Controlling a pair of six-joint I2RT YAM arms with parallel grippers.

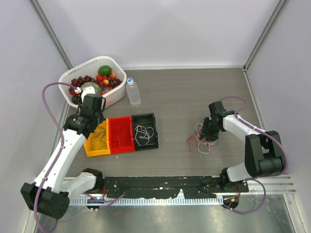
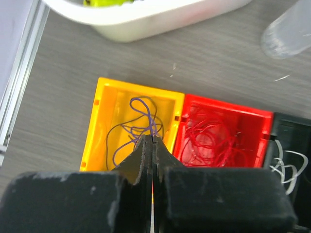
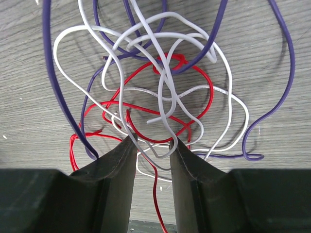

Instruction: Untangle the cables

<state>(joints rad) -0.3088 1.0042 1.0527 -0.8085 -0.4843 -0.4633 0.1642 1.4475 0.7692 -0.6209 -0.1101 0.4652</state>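
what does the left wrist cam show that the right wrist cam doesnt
Only left wrist: the shut left gripper over a yellow bin of purple cable, a red bin of red cables, a black bin with white cable, a white basket's edge, a bottle.
Only right wrist: the open right gripper straddling a white loop in an unsorted tangle of red, white and purple cables.
Both: the grey table and thin cables in those three colours.

Right jaws meet the tangled cables (image 1: 201,141), left jaws hover over yellow bin (image 1: 97,152)
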